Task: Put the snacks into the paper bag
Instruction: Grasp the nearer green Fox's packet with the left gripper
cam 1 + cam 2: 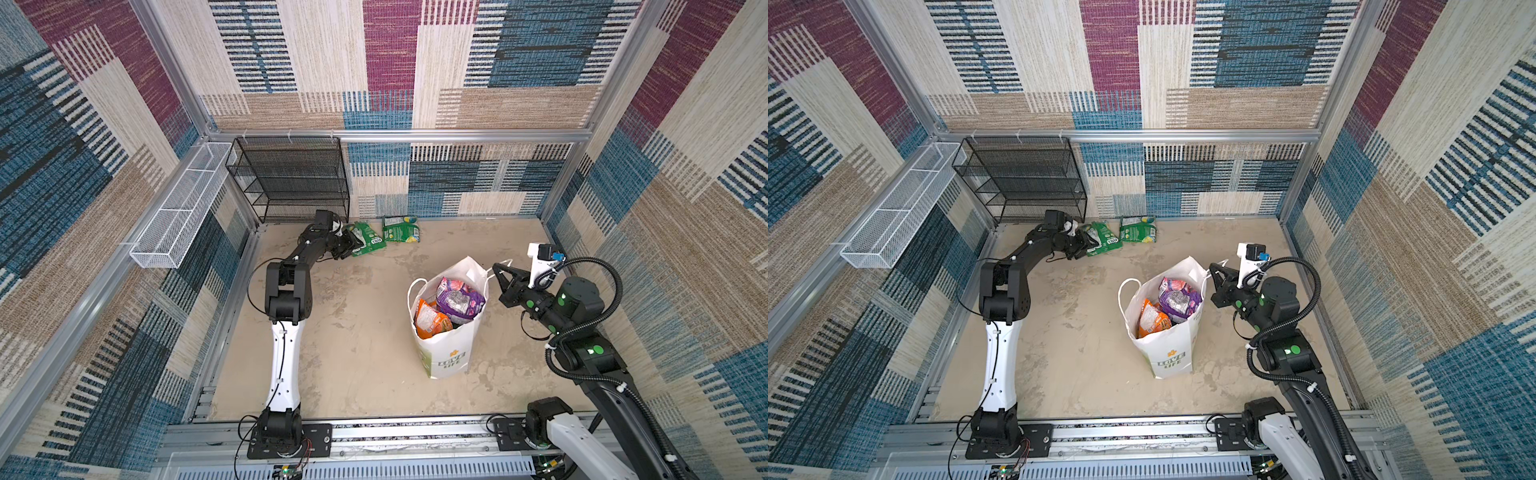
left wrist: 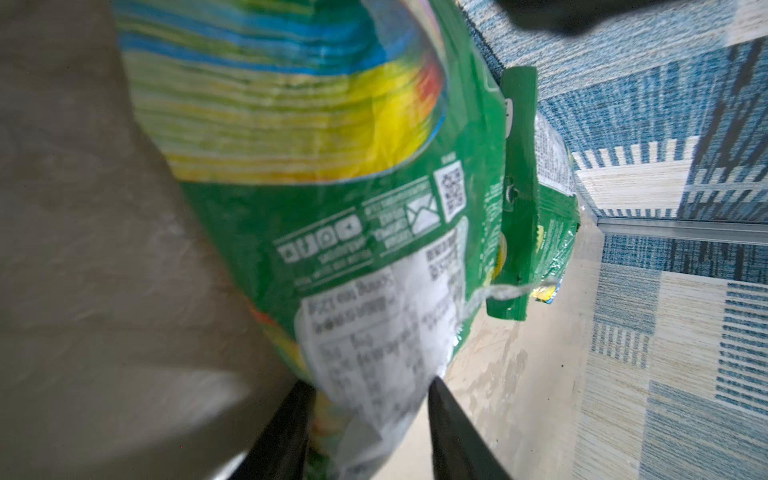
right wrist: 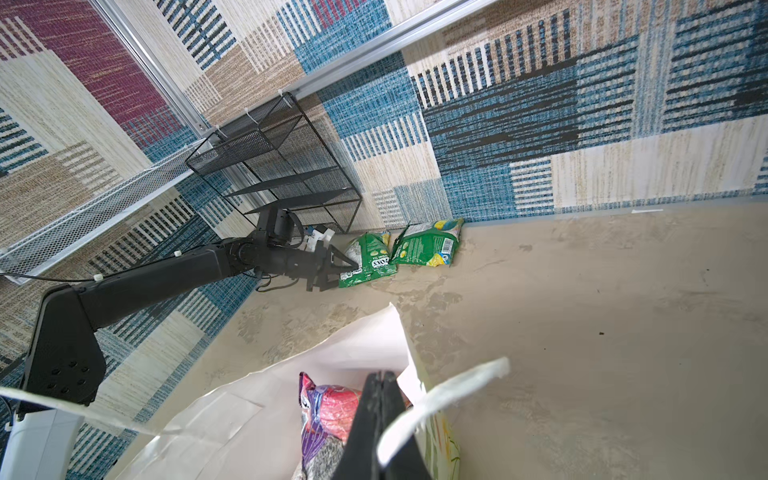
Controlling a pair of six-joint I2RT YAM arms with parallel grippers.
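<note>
Snacks check: on the table (image 1: 353, 332), the paper bag (image 1: 446, 361) stands upright around 3 o'clock with an orange packet (image 1: 430, 318) and a purple-pink packet (image 1: 459, 301) inside. Up at 12 o'clock the left gripper (image 2: 370, 382) has its jaws either side of the green FOX'S packet (image 1: 368, 239), can't tell if it's pinching. The other green packet (image 1: 401, 228) lies just at its 3 o'clock. The right gripper (image 1: 497, 269) is closed at the bag's 2 o'clock rim

A: The FOX'S packet (image 3: 368, 259)?
B: Green, white lettering. Neighbour packet (image 3: 428, 247): green with yellow patches.
A: The paper bag (image 1: 436, 345)?
B: White, green print, small orange flower, holding an orange packet (image 1: 430, 318), a purple-pink packet (image 1: 455, 284).
</note>
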